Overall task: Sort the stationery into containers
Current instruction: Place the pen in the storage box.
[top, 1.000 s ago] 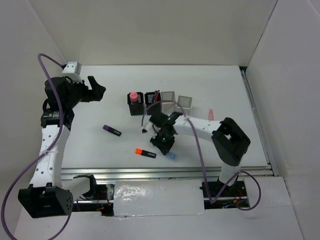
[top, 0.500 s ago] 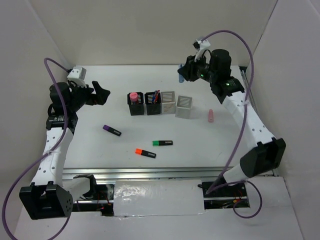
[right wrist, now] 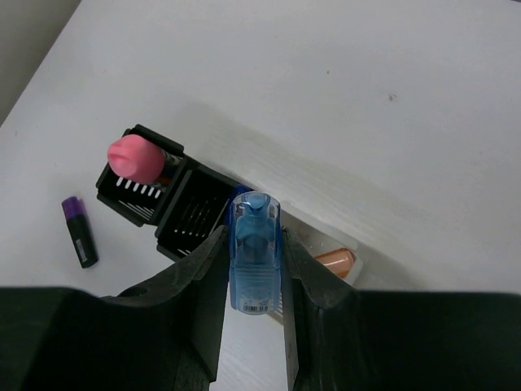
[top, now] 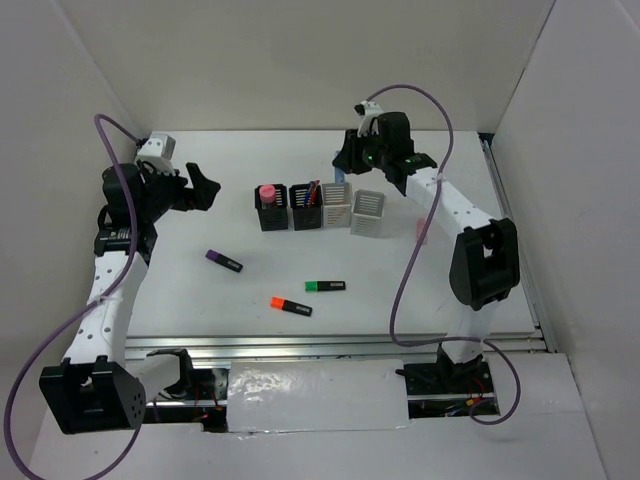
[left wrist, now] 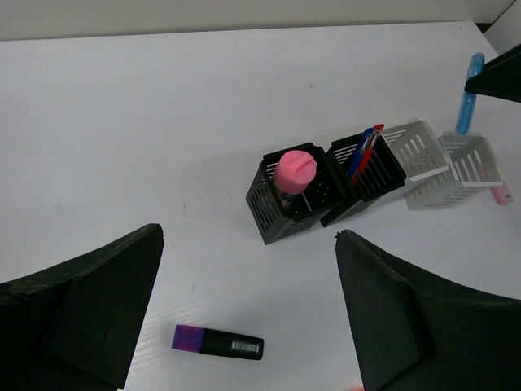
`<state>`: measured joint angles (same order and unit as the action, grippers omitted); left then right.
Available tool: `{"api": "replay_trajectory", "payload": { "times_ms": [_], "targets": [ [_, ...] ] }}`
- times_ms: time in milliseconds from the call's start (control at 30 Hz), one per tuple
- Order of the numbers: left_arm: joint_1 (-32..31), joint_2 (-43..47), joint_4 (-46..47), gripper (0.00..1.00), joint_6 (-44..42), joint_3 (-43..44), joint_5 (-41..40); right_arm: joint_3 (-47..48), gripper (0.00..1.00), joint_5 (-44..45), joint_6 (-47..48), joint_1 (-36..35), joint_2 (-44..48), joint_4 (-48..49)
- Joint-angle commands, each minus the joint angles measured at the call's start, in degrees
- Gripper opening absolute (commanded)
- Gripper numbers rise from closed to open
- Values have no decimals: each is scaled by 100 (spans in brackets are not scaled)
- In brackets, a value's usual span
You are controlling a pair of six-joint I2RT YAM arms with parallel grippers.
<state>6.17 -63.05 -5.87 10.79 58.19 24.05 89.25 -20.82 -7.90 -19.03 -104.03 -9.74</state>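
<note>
Right gripper (right wrist: 256, 281) clamps a light blue highlighter (right wrist: 255, 232) upright, grey cups (top: 337, 205) just beneath it: mid-delivery. Next: line up over one cup, lower, release. Left gripper (top: 200, 187) hangs wide, empty.

L arm (top: 103, 290) rose along the left edge of the top view from its base at lower left, elbow bent, wrist at upper left. L gripper (top: 203, 188) pointed toward frame centre, jaws spread wide w/ nothing btwn them. In its wrist view the fingers (left wrist: 81, 309) filled both lower corners. R arm (top: 452, 205) stood up from lower right, folded at the elbow at mid-right, forearm reaching up-left to upper centre. R gripper (top: 345, 160) aimed down-left, jaws pinched narrow on a light blue marker (right wrist: 255, 261), held roughly upright btwn the pads at centre of the R wrist view.
</note>
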Motion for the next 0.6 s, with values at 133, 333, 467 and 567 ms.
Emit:
{"api": "replay_trajectory", "payload": {
  "times_ms": [133,333,467,567],
  "targets": [
    [59,56,226,99,-208,70,-182,303,16,-238,17,-128,-381,499],
    [121,3,183,99,-226,148,-138,321,42,-151,104,-224,-539,464],
    [138,20,235,99,-235,122,-164,523,69,-54,61,-189,-400,130],
    [156,82,306,99,-226,69,-147,549,72,-63,26,-119,-22,-168]
  ]
}}
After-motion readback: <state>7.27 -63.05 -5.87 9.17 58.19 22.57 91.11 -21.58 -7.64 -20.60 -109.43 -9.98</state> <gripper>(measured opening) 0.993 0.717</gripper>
